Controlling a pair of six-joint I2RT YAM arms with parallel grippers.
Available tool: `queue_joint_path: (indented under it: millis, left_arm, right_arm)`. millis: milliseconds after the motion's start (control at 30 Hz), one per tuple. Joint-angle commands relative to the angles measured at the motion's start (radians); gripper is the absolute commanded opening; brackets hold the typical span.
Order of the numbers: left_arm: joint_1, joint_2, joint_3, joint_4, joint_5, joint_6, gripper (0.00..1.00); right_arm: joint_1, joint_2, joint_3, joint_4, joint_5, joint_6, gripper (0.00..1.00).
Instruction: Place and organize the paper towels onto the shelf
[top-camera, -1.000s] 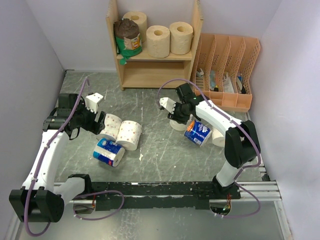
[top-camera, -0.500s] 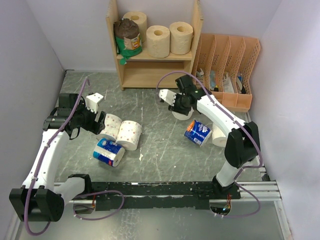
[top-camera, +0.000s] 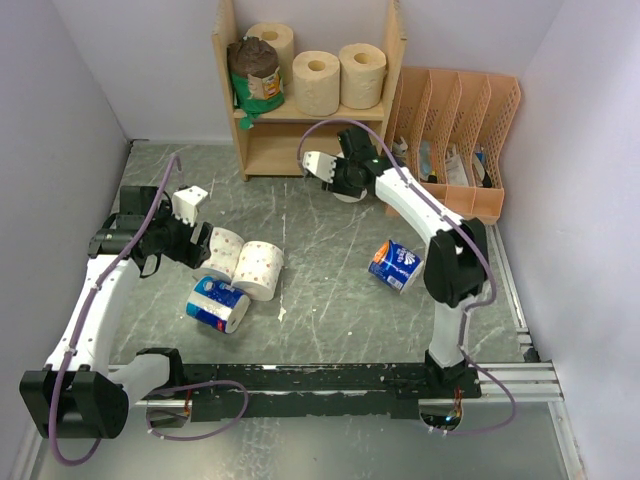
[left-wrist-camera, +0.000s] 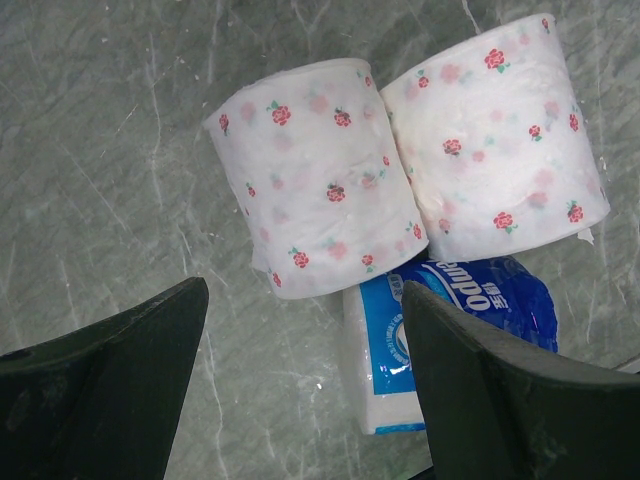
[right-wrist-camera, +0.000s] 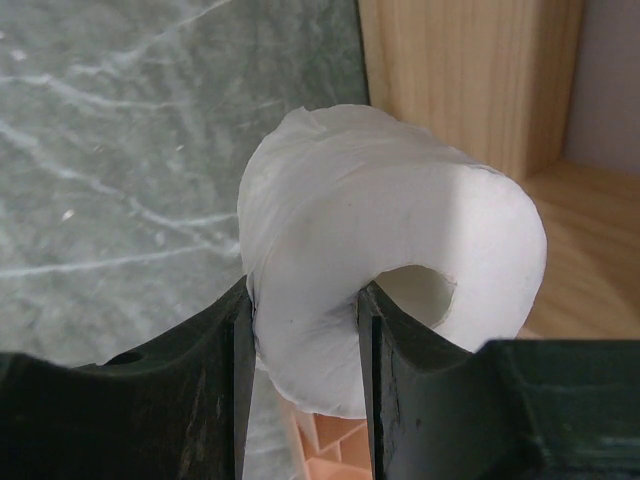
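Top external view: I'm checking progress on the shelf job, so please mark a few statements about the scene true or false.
1. The right gripper is shut on a white roll. True.
2. The upper tier of the shelf holds only two rolls. False: three tan rolls and a green-and-brown wrapped roll stand there.
3. The left gripper is shut on a blue roll. False: it is open, above two flower-dotted rolls.
4. Two blue-wrapped rolls lie on the table. True.
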Motion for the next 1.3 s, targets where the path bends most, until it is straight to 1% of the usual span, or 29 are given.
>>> queue_joint_path:
  millis: [0,167,467,600,700,733,800,900,1000,1067,1100,1200,1267]
  left_arm:
    - [0.008,-0.010,0.026,0.013,0.002,0.002,0.89]
    - [0.009,-0.019,0.024,0.007,-0.001,0.010,0.89]
    - [0.008,-0.027,0.012,0.015,0.002,0.008,0.89]
    - [0.009,-0.026,0.014,0.014,0.001,0.008,0.89]
    - [0.008,-0.024,0.014,0.012,0.002,0.011,0.89]
    - [0.009,-0.023,0.013,0.015,0.002,0.010,0.89]
    - [0.009,-0.018,0.008,0.021,0.000,0.007,0.89]
    - [0.009,-0.009,0.013,0.020,0.005,0.009,0.89]
    - [0.009,-0.005,0.018,0.016,0.004,0.011,0.89]
    - [0.009,-0.005,0.016,0.018,0.005,0.010,0.89]
    - [0.009,-0.006,0.014,0.020,0.007,0.010,0.89]
    - [0.008,-0.005,0.012,0.018,0.011,0.009,0.89]
    - [0.009,-0.007,0.012,0.018,0.010,0.010,0.89]
  right_arm:
    - [-0.031,0.091,0.145,0.074,0.007,-0.017,0.00]
    - [-0.041,0.169,0.216,0.115,0.027,-0.036,0.00]
    - [-0.069,0.223,0.298,0.159,0.026,-0.048,0.00]
    - [-0.086,0.251,0.321,0.180,0.029,-0.040,0.06]
    - [-0.094,0.262,0.319,0.209,0.036,-0.041,0.09]
    - [-0.098,0.262,0.305,0.232,0.040,-0.041,0.12]
    - [-0.106,0.261,0.286,0.275,0.044,-0.038,0.25]
    - [-0.116,0.259,0.270,0.321,0.048,-0.031,0.34]
    - [-0.116,0.243,0.251,0.353,0.049,-0.009,0.48]
    - [-0.114,0.214,0.209,0.403,0.063,0.003,0.72]
    - [-0.110,0.199,0.186,0.428,0.073,-0.003,0.76]
    - [-0.103,0.165,0.135,0.475,0.089,-0.020,0.85]
    - [-0.101,0.151,0.123,0.496,0.097,-0.020,0.87]
